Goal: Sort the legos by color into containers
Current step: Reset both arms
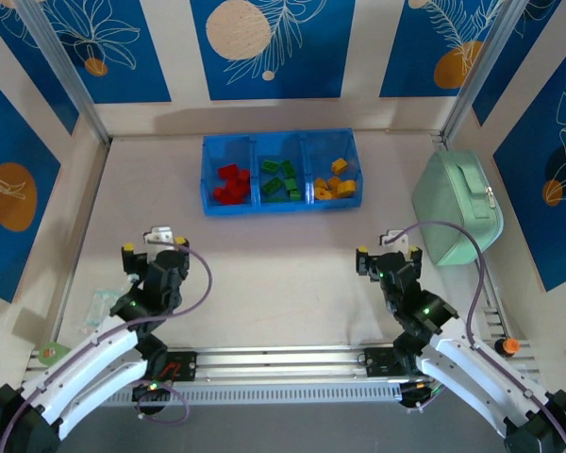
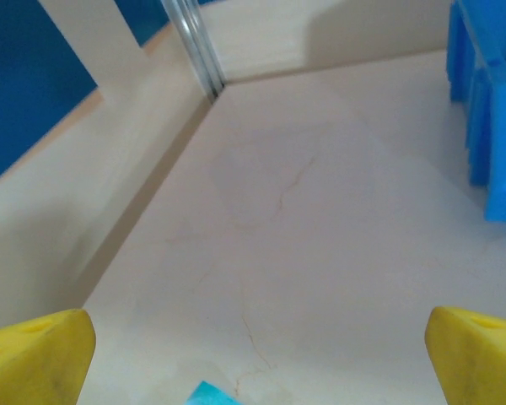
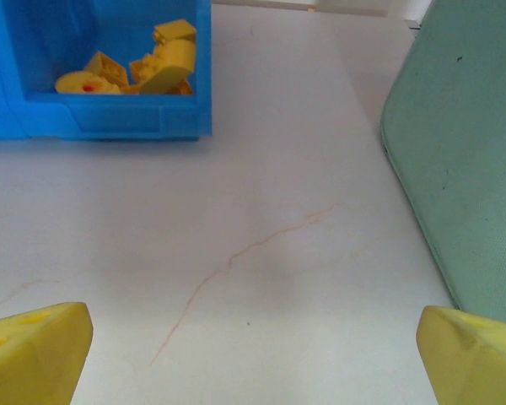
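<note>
Both your pincers stand wide apart and hold nothing: the left gripper [image 1: 156,241] and the right gripper [image 1: 389,243] sit at the near side of the table. The blue three-compartment tray [image 1: 255,206] lies at the far side, roughly midway between them, its long axis running left to right. It holds red legos [image 1: 230,182] in the left compartment, green legos [image 1: 281,181] in the middle and yellow-orange legos [image 1: 335,182] on the right. Every brick you can see lies in the tray by colour, so the sorting looks finished. If one needs moving, your left arm is nearer the red end and your right arm the yellow.
</note>
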